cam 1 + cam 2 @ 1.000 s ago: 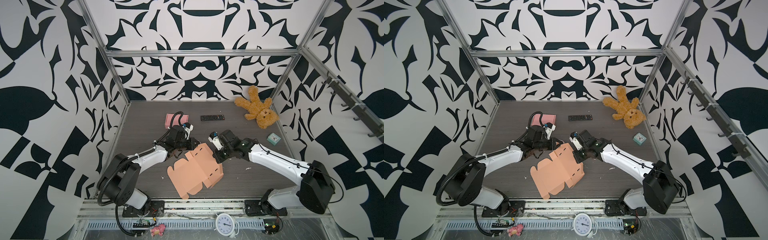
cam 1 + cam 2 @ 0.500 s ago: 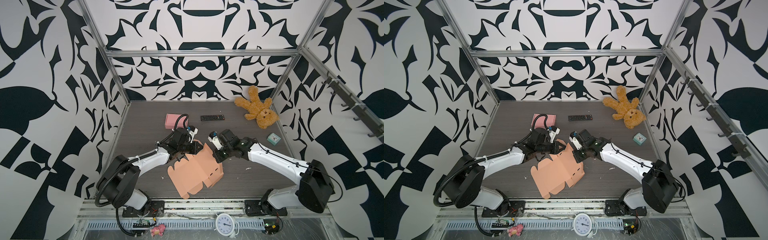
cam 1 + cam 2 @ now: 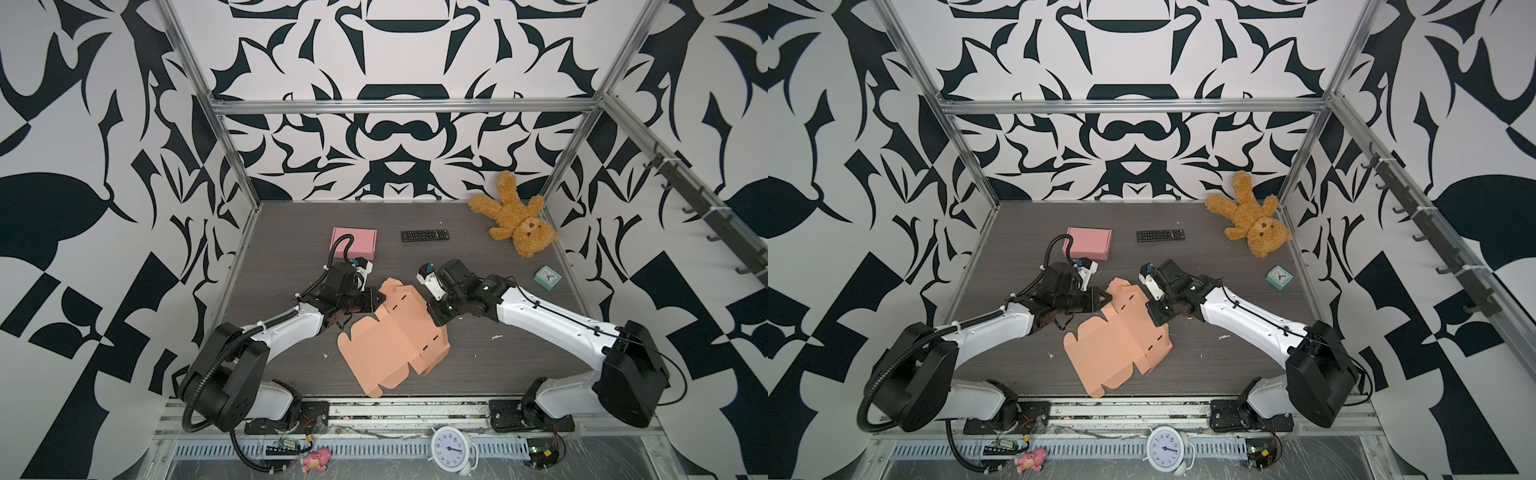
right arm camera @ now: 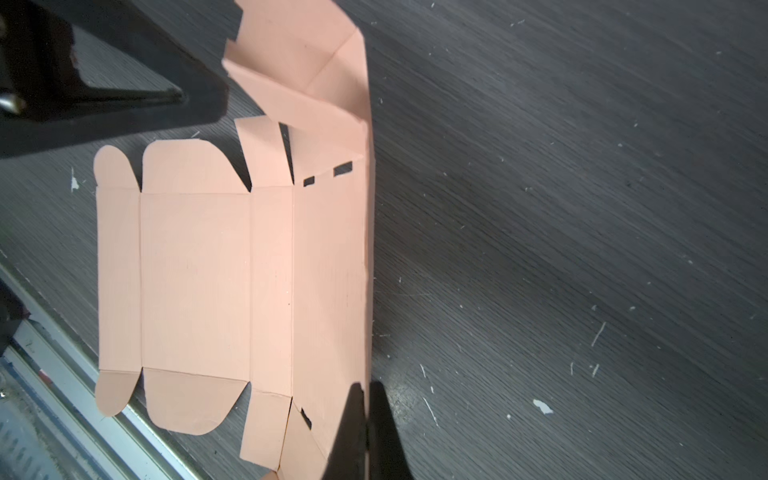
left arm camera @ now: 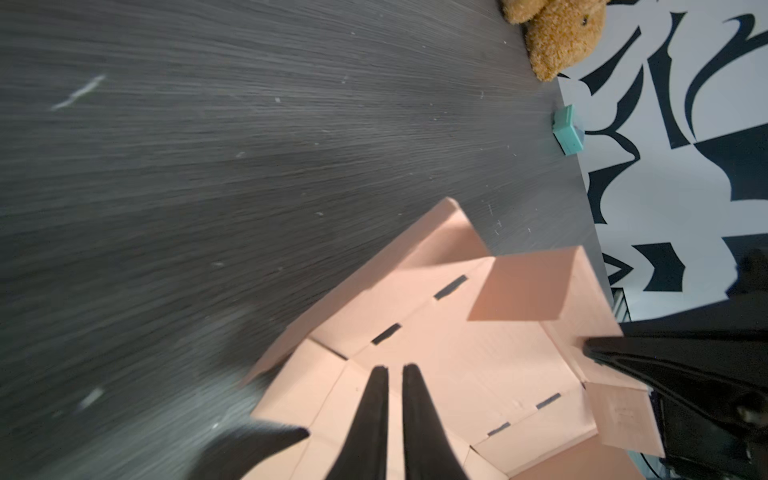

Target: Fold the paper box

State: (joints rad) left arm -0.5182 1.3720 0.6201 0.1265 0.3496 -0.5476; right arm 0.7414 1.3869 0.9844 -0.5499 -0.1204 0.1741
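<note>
The paper box [image 3: 390,345] [image 3: 1117,345] is a salmon die-cut sheet lying mostly flat on the dark table. Its far side panel is raised on edge. My right gripper [image 3: 434,321] [image 4: 365,386] is shut on that raised panel, the edge pinched between its fingers. My left gripper [image 3: 379,300] [image 5: 392,370] sits at the sheet's far left corner. Its two fingers are nearly together with only a thin gap, pointing over the inner face of the paper box [image 5: 478,361], with nothing between them. The end flaps beside it stand partly up.
A pink box [image 3: 354,243], a black remote [image 3: 424,235] and a teddy bear [image 3: 515,220] lie along the back. A small teal clock [image 3: 547,277] stands at the right wall. A white alarm clock [image 3: 451,449] sits below the front rail.
My left gripper has moved slightly left and toward the front, still at the sheet's far left corner. The right gripper has kept its grip and place.
</note>
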